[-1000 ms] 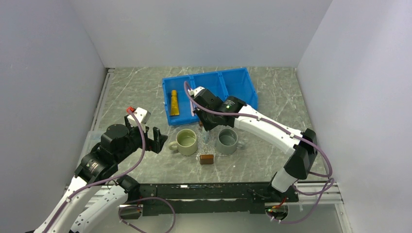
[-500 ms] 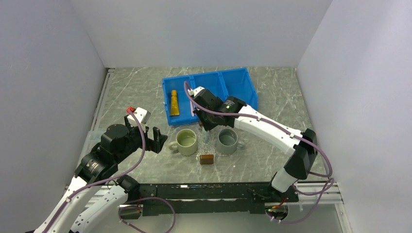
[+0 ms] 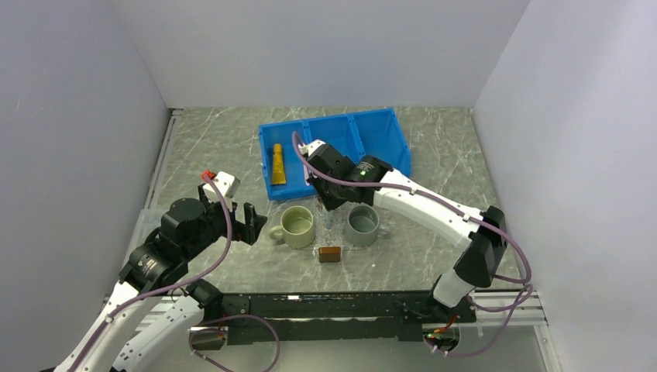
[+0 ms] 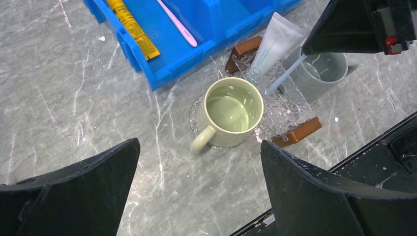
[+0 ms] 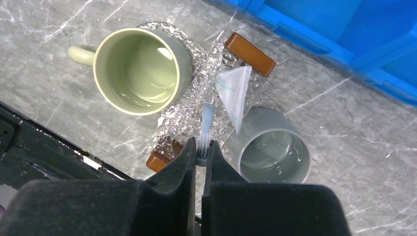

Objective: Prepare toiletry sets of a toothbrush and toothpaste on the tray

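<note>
My right gripper (image 5: 200, 147) is shut on the end of a thin pale blue toothbrush (image 5: 206, 125), holding it tilted over the clear tray (image 5: 187, 110) between two mugs. The brush also shows in the left wrist view (image 4: 286, 73). A white toothpaste tube (image 5: 233, 93) lies on the tray beside the far brown handle (image 5: 250, 54). A pink toothbrush (image 4: 177, 24) and a yellow-orange toothpaste tube (image 4: 132, 27) lie in the blue bin's left compartment. My left gripper (image 4: 199, 164) is open and empty, above the bare table left of the tray.
A pale green mug (image 3: 297, 225) and a grey mug (image 3: 362, 223) stand at the tray's two sides. The blue three-compartment bin (image 3: 380, 132) sits behind them. The tray's near brown handle (image 3: 330, 253) is close to the front rail.
My right wrist has shifted very slightly to the left with the blue toothbrush still in it. The left arm has not moved.
</note>
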{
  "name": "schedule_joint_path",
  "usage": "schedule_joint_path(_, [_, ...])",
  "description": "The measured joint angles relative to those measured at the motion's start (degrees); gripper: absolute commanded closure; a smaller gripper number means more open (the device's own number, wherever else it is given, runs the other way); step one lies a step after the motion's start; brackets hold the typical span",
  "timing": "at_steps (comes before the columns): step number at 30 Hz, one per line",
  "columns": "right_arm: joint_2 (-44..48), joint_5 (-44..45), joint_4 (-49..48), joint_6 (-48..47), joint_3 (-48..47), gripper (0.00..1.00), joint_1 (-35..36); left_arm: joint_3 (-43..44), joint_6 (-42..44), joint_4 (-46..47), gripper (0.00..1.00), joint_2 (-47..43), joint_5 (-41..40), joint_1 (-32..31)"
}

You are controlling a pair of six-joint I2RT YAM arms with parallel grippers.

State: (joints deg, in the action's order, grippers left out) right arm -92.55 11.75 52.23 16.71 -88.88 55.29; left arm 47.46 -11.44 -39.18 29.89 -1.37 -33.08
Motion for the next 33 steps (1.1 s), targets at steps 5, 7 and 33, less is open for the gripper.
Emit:
schedule_joint_path(5, [1.86,0.00,-0.07,0.39,1.95,1.00,0.13,-0.02,0.00,-0.15,0.01,0.00,0.00,0.00])
schedule_joint_path(7, [3.28,0.00,-0.68,0.74,3.63,1.00,0.22,-0.04,0.02,-0.15,0.01,0.00,0.00,0.00])
schedule_joint_path(33, [12.57,0.00,-6.49,3.32,14.84,0.91,0.31,-0.26,0.00,-1.01,0.01,2.38,-1.55,0.00])
